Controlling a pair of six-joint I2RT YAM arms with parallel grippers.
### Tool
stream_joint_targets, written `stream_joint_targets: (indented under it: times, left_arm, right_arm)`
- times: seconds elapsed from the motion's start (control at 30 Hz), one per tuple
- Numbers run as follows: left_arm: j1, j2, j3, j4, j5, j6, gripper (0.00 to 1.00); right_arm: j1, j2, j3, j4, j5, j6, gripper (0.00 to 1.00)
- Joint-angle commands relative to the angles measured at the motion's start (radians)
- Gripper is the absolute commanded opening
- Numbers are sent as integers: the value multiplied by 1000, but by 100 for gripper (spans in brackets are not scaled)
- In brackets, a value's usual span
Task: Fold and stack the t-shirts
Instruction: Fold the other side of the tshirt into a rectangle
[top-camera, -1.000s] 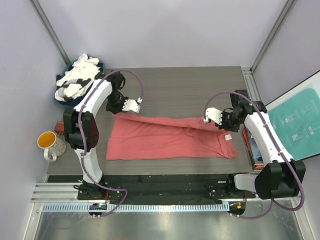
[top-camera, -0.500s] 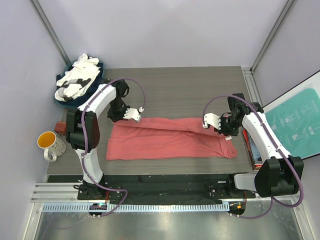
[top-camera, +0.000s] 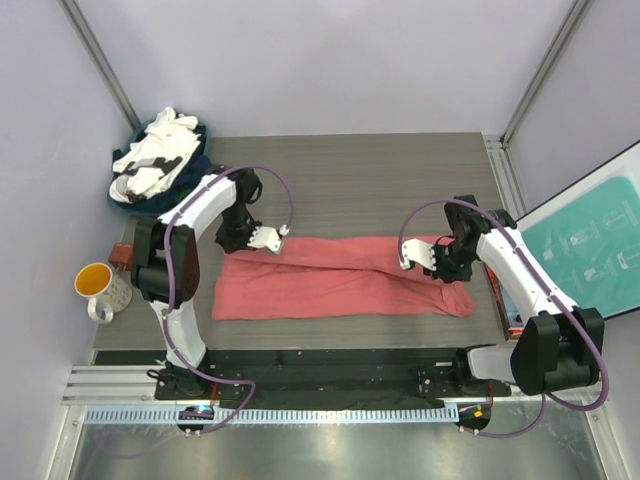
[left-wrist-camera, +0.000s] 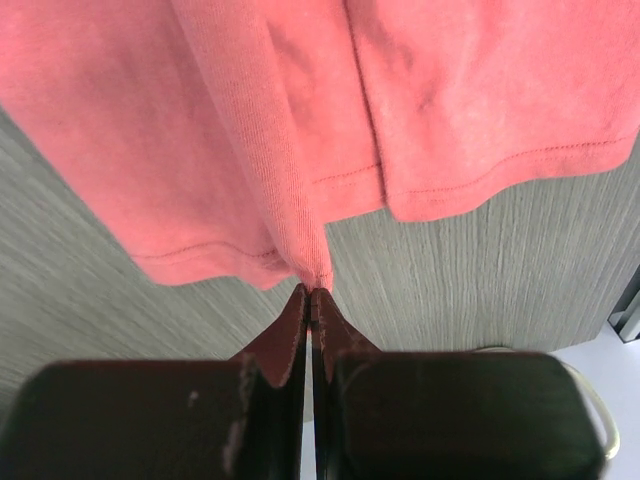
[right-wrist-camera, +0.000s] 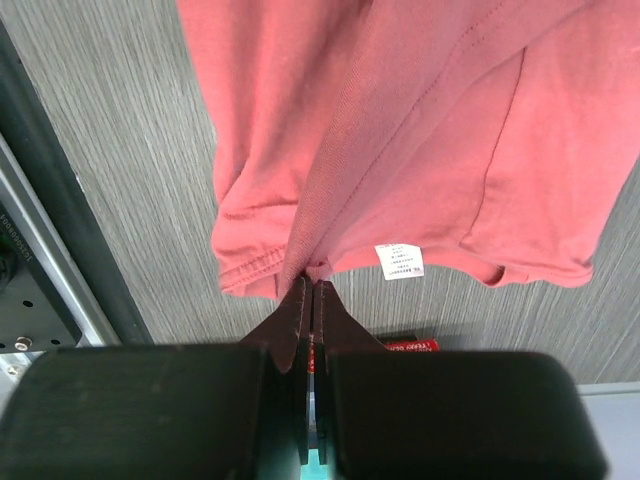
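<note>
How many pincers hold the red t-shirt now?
2. The left pincer pinches a fold at the far-left corner of the coral-red t-shirt; the right pincer pinches its right end, near the white tag. Neither is hidden.

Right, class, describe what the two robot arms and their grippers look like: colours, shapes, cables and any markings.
Both the left arm and right arm have white shells with black joints. A purple cable loops along each arm. The left gripper and right gripper look white from above. The wrist views show dark, blocky fingers tapering to thin tips. No markings are legible.
</note>
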Motion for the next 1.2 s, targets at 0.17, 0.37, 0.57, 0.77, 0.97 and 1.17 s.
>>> stream_joint_targets:
  times: [0.17, 0.37, 0.57, 0.77, 0.97, 1.17]
  left_arm:
    - [-8, -43, -44, -331, -58, 17, 0]
    - [-12, -49, -66, -329, -63, 28, 0]
    - [-18, -52, -90, -331, -64, 31, 0]
    - [-37, -49, -135, -331, -86, 32, 4]
    - [-45, -15, -153, -331, -149, 0, 44]
    - [-23, 23, -42, -329, -175, -12, 48]
  right_arm:
    - [50, 7, -28, -19, 29, 14, 1]
    - [67, 11, -29, -19, 35, 31, 1]
    - [79, 13, -45, -14, 44, 38, 1]
    - [104, 19, -63, -8, 52, 51, 1]
    - [165, 45, -68, -39, 79, 74, 56]
    - [172, 54, -45, -5, 77, 124, 62]
